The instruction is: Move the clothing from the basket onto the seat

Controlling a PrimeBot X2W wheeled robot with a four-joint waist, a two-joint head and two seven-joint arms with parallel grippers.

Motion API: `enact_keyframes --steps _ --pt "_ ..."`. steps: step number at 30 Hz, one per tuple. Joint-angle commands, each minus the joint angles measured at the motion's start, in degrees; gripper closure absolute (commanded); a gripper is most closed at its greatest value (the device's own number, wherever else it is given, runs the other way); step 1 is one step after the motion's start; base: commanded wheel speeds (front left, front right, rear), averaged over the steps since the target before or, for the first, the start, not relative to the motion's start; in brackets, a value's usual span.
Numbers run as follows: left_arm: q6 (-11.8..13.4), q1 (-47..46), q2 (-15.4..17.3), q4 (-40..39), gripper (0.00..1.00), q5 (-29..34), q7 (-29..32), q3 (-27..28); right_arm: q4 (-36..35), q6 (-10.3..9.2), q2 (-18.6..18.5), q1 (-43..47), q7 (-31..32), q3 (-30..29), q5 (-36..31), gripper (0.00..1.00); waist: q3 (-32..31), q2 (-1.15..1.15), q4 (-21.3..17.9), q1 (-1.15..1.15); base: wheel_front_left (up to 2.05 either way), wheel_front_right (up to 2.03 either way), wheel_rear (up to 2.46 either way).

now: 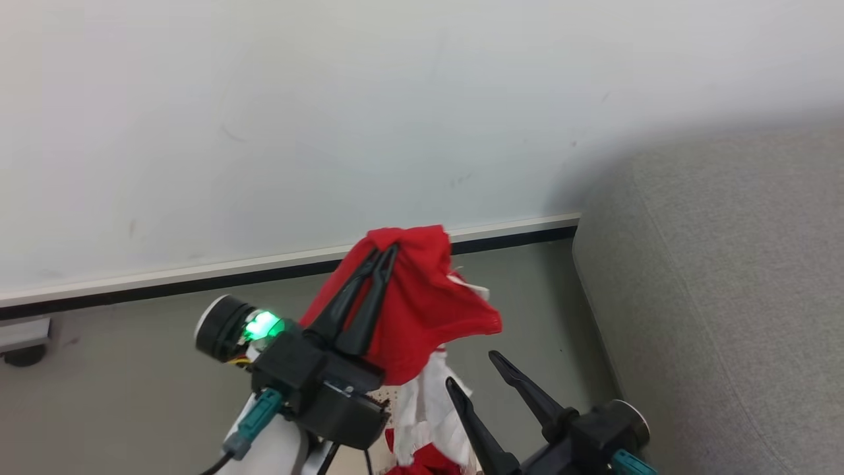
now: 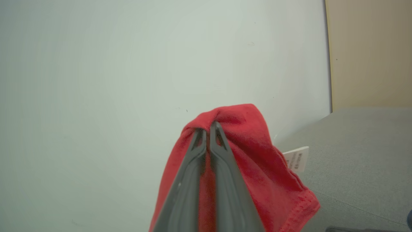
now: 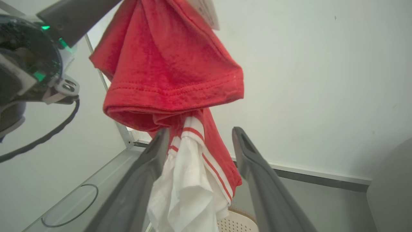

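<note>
A red garment with a white, red-striped panel hangs in the air from my left gripper, which is shut on its top fold. In the left wrist view the closed fingers pinch the red fabric, and a white label sticks out beside it. My right gripper is open just right of the dangling white cloth; in its wrist view the cloth hangs between the spread fingers. A bit of the cream perforated basket shows below. The grey seat lies to the right.
A white wall with a pale baseboard runs behind, above a grey floor. A small dark foot of some object sits at the far left. A beige panel stands above the seat in the left wrist view.
</note>
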Motion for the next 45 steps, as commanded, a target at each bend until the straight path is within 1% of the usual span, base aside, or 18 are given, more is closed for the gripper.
enact_keyframes --steps 1,5,8,13,14,15,16,22,28,29,30,35,40,45 --pt "-0.1 -0.7 -0.2 -0.3 1.0 0.5 -0.3 -0.2 0.2 0.04 0.2 -0.6 -0.1 0.3 0.0 0.0 -0.2 0.0 -0.4 0.0 0.0 0.0 0.0" --pt "-0.3 -2.1 -1.0 -0.9 1.0 -0.1 -0.3 -3.3 4.0 0.04 1.4 -2.4 -0.1 -0.8 -1.8 0.0 -0.6 0.0 -1.0 0.0 0.0 0.0 0.0" --pt "-0.9 -2.7 -1.4 -1.9 1.0 -0.8 0.3 -6.0 6.7 0.04 2.7 -3.6 -0.1 -3.0 -3.6 0.0 -0.9 0.0 -1.4 0.0 0.0 0.0 0.0" --pt "-0.6 -3.3 -1.7 -3.6 1.0 -1.9 1.3 -9.7 10.3 0.04 3.8 -4.4 -0.1 -4.7 -6.1 0.0 -0.9 0.0 -1.6 0.0 0.0 0.0 0.0" --pt "-0.5 -3.3 -1.7 -3.7 1.0 -1.9 1.5 -10.1 10.9 0.04 3.8 -4.5 -0.1 -4.6 -6.5 0.15 -0.9 0.0 -1.6 0.0 0.0 0.0 0.0" --pt "-0.4 -3.3 -1.8 -3.7 1.0 -2.1 1.6 -10.3 11.1 0.04 3.9 -4.7 -0.1 -4.7 -6.7 0.56 -0.9 0.0 -1.6 0.0 0.0 0.0 0.0" --pt "-0.1 -3.2 -1.8 -3.6 1.0 -2.2 1.6 -10.4 11.3 0.04 3.9 -4.6 -0.1 -4.6 -6.9 1.0 -0.9 0.0 -1.6 0.0 0.0 0.0 0.0" --pt "0.6 -3.0 -0.6 -0.8 1.0 -2.8 1.1 -9.0 10.6 0.04 3.4 -3.6 -0.1 -4.6 -6.9 1.0 -0.8 0.0 -1.8 0.0 0.0 0.0 0.0" --pt "1.7 -2.5 0.3 3.8 1.0 -3.8 0.4 -6.9 8.0 0.04 2.8 -3.0 -0.1 -4.2 -5.5 1.0 -0.4 0.0 -2.1 0.0 0.0 0.0 0.0" --pt "1.9 -2.2 0.6 4.9 0.78 -3.8 0.6 -6.7 7.6 0.04 2.7 -2.9 -0.1 -4.1 -5.3 1.0 -0.4 0.0 -2.1 0.0 0.0 0.0 0.0" --pt "2.1 -2.1 0.7 5.8 0.0 -3.7 0.7 -6.7 7.3 0.04 2.6 -2.8 -0.1 -4.1 -5.2 1.0 -0.3 0.0 -2.2 0.0 0.0 0.0 0.0" --pt "3.0 -1.9 0.9 6.9 0.0 -3.9 0.4 -6.4 6.4 0.04 2.0 -2.4 -0.1 -4.3 -4.3 1.0 0.0 0.0 -2.3 0.0 0.0 0.0 0.0" --pt "3.6 -1.2 1.3 6.3 0.0 -3.9 0.2 -6.1 6.2 0.04 1.8 -2.4 -0.1 -4.5 -4.2 1.0 0.0 0.0 -2.2 0.0 0.0 0.0 0.0" --pt "4.1 -0.1 2.0 5.1 0.0 -4.0 0.1 -5.9 5.5 0.04 1.6 -1.7 -0.1 -5.9 -4.0 1.0 0.1 0.0 -2.3 0.0 0.0 0.0 0.0"
